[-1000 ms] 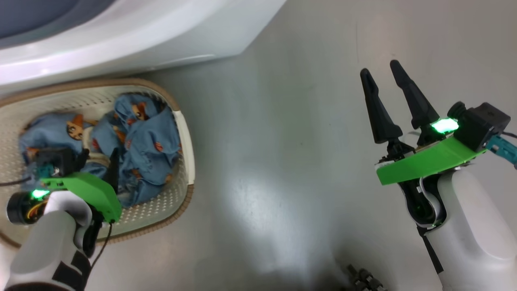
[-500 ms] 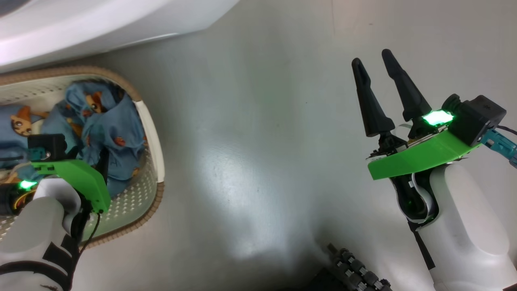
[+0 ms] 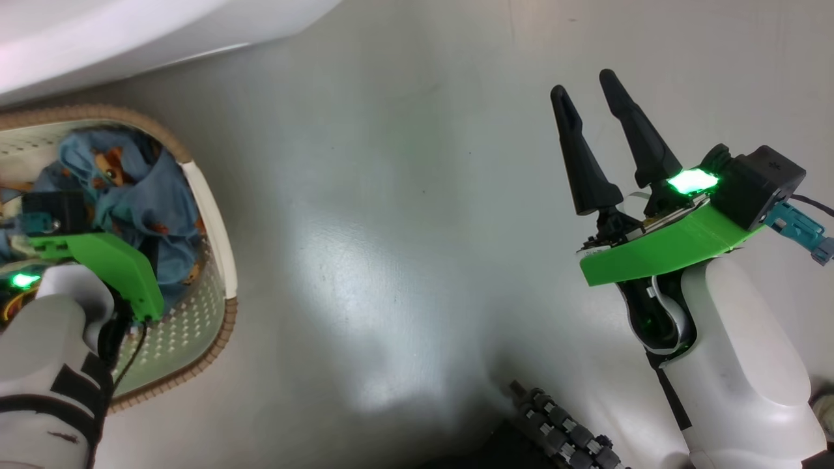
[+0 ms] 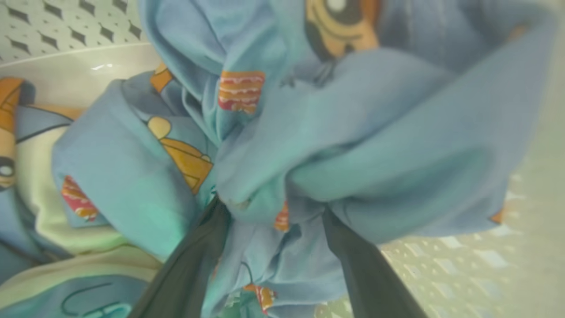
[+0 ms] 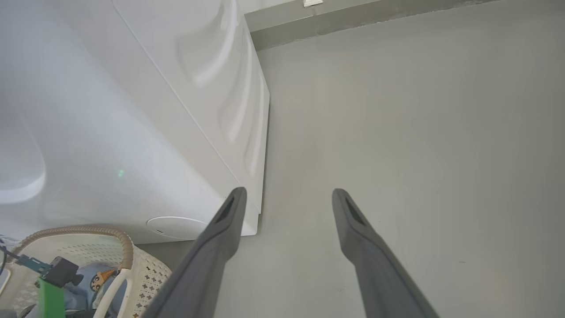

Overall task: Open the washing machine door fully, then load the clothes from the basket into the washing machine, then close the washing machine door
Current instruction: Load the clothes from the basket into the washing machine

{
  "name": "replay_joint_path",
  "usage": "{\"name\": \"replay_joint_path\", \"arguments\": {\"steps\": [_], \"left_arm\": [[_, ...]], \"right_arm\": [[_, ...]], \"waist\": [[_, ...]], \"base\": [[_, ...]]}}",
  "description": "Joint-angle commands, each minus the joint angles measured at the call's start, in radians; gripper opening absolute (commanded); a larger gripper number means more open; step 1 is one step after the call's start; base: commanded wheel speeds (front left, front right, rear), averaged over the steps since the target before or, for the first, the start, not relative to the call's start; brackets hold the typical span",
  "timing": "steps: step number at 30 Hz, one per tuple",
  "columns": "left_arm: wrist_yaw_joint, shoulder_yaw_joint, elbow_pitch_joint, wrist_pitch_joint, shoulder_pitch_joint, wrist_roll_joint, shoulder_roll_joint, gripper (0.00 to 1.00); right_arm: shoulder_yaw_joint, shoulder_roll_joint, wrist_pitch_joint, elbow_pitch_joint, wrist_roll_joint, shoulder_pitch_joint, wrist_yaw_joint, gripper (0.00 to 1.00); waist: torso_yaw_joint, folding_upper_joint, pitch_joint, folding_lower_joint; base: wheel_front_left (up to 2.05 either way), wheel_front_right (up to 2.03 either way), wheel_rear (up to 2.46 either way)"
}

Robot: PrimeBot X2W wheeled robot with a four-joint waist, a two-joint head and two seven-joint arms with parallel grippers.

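The cream basket [image 3: 218, 260] with its brown rim stands on the floor below the white washing machine [image 3: 130, 39]. Light-blue printed clothes [image 3: 153, 202] lie bunched inside it. My left gripper [image 4: 271, 207] reaches down into the basket with its jaws wide apart. Its two dark fingers [image 4: 190, 265] are pushed into the clothes [image 4: 353, 132], and a fold of blue fabric lies between them. My right gripper [image 3: 589, 98] hangs open and empty over bare floor, far to the right of the basket. The washing machine door is out of view.
Grey floor [image 3: 391, 228] stretches between the basket and my right arm. A black ribbed cable part [image 3: 560, 430] lies at the bottom edge. In the right wrist view, the machine's [image 5: 132, 132] corner stands left of the right gripper [image 5: 287, 198], with a wall base [image 5: 353, 22] behind.
The head camera has swung to the right, so basket and machine sit further left in the picture. My left gripper stays down among the clothes. Both grippers remain open.
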Motion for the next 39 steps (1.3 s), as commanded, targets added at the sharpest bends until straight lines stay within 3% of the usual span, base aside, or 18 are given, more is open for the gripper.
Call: {"name": "replay_joint_path", "arguments": {"steps": [1,2,3,4,6,19,39], "left_arm": [[-0.002,0.01,0.009,0.007,0.0,-0.014,0.029,1.0],[-0.002,0.007,0.014,0.015,-0.003,-0.022,0.028,0.88],[-0.002,0.003,0.018,0.025,-0.006,-0.029,0.029,0.61],[-0.002,-0.003,0.023,0.034,-0.009,-0.033,0.031,0.47],[-0.002,-0.013,0.026,0.038,-0.014,-0.041,0.034,0.0],[-0.002,-0.056,0.008,-0.024,0.032,-0.116,0.037,0.0],[-0.002,-0.169,-0.172,-0.162,0.214,-0.266,0.04,0.0]], "right_arm": [[0.015,-0.001,-0.012,-0.022,-0.003,0.031,0.002,1.0],[0.015,-0.001,-0.012,-0.022,-0.003,0.032,0.002,1.0],[0.015,0.0,-0.012,-0.022,-0.003,0.033,0.002,1.0],[0.016,0.001,-0.012,-0.022,-0.003,0.034,0.002,1.0],[0.017,0.003,-0.012,-0.021,-0.004,0.035,0.002,1.0],[0.007,0.009,-0.012,-0.015,-0.006,0.036,0.002,1.0],[-0.01,-0.019,-0.012,0.009,-0.007,0.089,0.002,1.0]], "waist": [[-0.008,0.0,0.004,0.0],[-0.01,0.0,0.005,0.0],[-0.012,0.0,0.005,0.0],[-0.014,0.0,0.005,0.0],[-0.017,0.0,0.004,0.0],[0.002,0.0,-0.058,0.0],[0.112,0.0,-0.297,0.0]], "base": [[0.0,0.0,0.0],[0.0,0.0,0.0],[0.0,0.0,0.0],[0.0,0.0,0.0],[0.0,0.0,0.0],[0.0,0.0,0.0],[0.0,0.0,0.0]]}}
